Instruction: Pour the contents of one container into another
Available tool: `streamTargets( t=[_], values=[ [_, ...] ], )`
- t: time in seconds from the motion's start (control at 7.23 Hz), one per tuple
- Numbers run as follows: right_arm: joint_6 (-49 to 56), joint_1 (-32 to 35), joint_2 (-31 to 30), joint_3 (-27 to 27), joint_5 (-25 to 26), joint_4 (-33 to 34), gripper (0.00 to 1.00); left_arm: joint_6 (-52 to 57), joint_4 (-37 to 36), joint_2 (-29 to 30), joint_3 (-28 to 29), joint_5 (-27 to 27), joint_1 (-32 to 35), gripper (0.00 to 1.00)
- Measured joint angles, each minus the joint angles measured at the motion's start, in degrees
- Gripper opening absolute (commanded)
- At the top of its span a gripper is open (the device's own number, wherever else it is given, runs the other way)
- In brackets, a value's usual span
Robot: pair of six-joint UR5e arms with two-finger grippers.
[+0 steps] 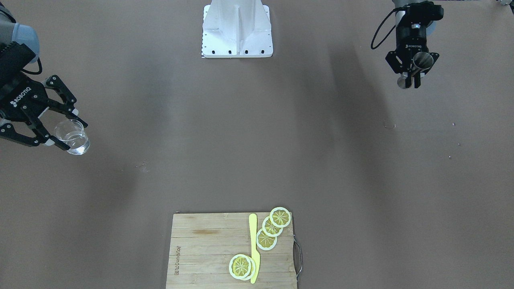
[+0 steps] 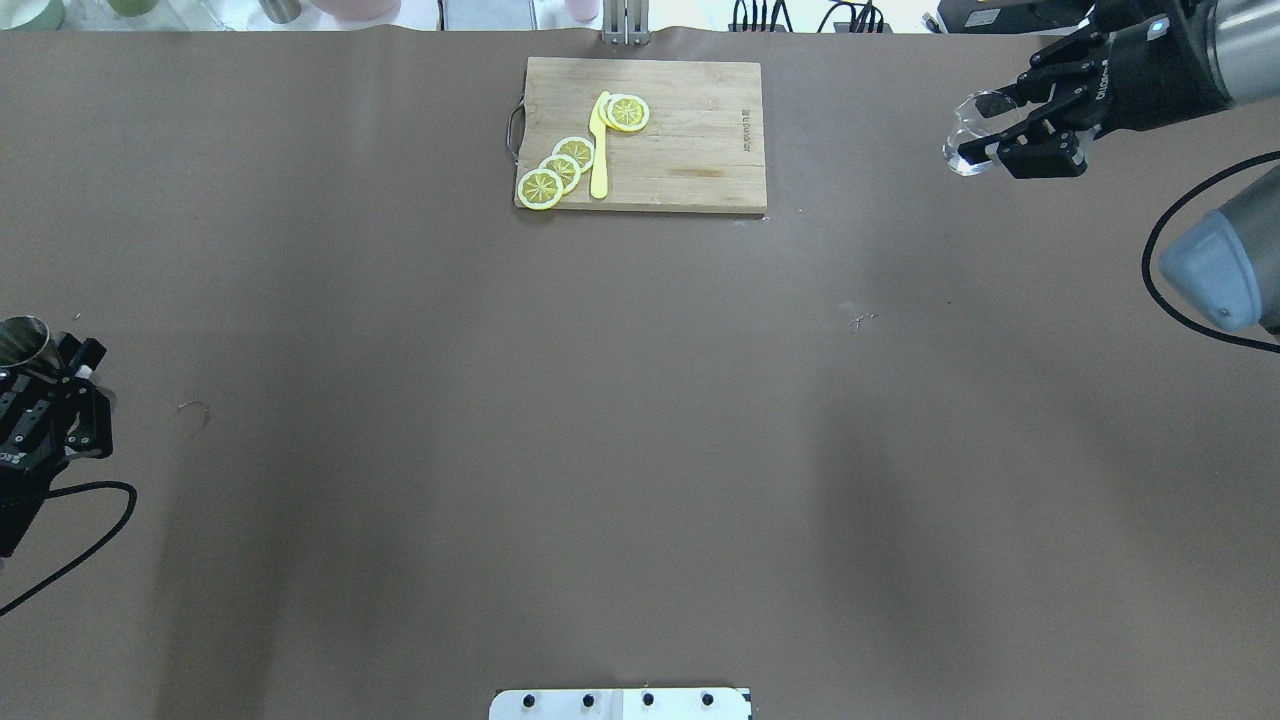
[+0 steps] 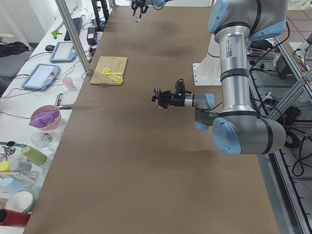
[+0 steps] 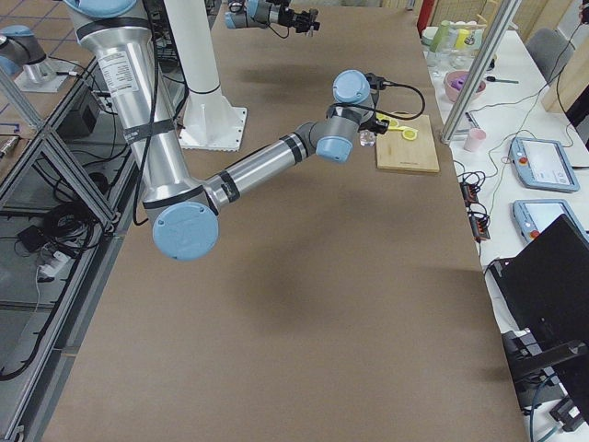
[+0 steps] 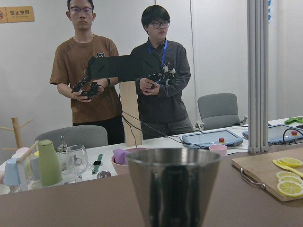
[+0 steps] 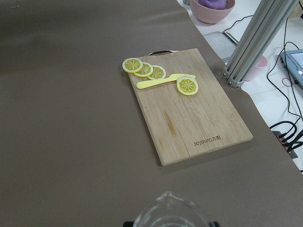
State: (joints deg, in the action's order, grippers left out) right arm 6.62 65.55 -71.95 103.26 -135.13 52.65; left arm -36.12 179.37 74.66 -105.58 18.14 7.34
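Note:
My left gripper (image 1: 413, 77) is shut on the steel jigger (image 1: 423, 61) and holds it above the table, at the robot's far left (image 2: 22, 338). The jigger's upper cone (image 5: 173, 189) fills the bottom of the left wrist view and stands upright. My right gripper (image 1: 71, 134) is shut on the clear glass cup (image 1: 77, 141), held tilted in the air far off at the robot's right (image 2: 968, 140). Only the cup's rim (image 6: 169, 213) shows, at the bottom edge of the right wrist view. I cannot tell whether either vessel holds anything.
A wooden cutting board (image 2: 690, 150) with several lemon slices (image 2: 562, 168) and a yellow knife (image 2: 599, 150) lies at the table's far edge. The robot's white base (image 1: 237, 30) stands at the near edge. Cups, a bowl and tablets crowd a side table (image 3: 44, 122). Two operators (image 5: 118, 80) stand beyond it.

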Motion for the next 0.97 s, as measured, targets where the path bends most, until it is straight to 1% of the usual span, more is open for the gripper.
streamTargets(
  t=[0.14, 0.28, 0.55, 0.69, 0.97],
  values=[
    [1.19, -0.45, 1.32, 0.58, 0.58, 3.68, 0.00, 1.20, -2.89, 1.86, -0.38, -0.02, 0.99, 0.00],
    [1.65, -1.71, 2.61, 0.64, 1.22, 6.00, 0.00, 3.30, -4.80, 4.06, -0.49, -0.01, 2.08, 0.00],
    [2.55, -4.47, 4.45, 0.26, 2.30, 8.14, 0.00, 7.48, -7.30, 8.76, -0.50, 0.36, 4.35, 0.00],
    [2.61, -5.23, 5.90, 0.24, 2.51, 9.68, 0.00, 8.58, -9.13, 11.40, -0.49, 1.40, 5.69, 0.00],
    [2.13, -5.35, 7.16, 0.69, 2.25, 12.85, 0.00, 9.23, -13.93, 16.58, -0.34, 3.29, 8.24, 0.00]
  ],
)
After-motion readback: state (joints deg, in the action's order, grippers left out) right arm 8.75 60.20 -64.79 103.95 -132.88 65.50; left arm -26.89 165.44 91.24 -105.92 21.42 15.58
